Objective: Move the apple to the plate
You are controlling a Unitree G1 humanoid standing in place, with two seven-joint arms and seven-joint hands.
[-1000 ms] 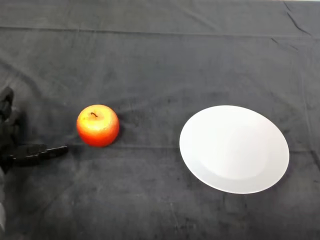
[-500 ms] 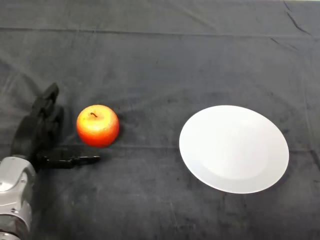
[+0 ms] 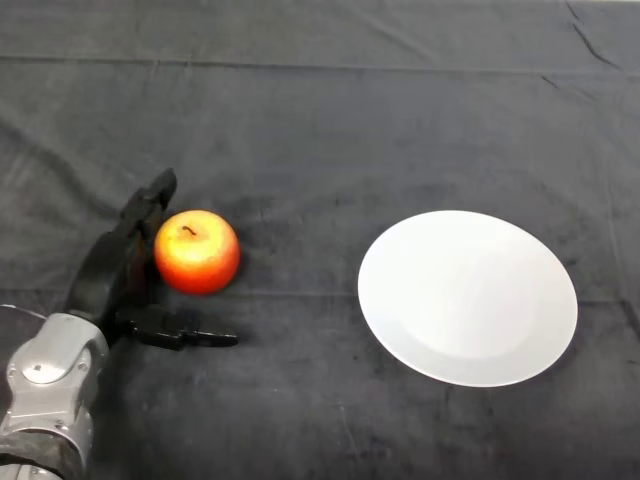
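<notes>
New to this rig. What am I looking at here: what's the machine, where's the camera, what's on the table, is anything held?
This is a humanoid robot's view of its own workspace, from a camera on its head looking down at a table covered in dark cloth. The silver-grey arm entering at lower left is its left arm, ending in a black left hand. On the cloth lie a red-orange apple and, to its right and well apart from it, an empty white plate. Nothing is held: the hand is open, its fingers alongside the apple's left side and its thumb stretched out below the apple, not closed on it.
</notes>
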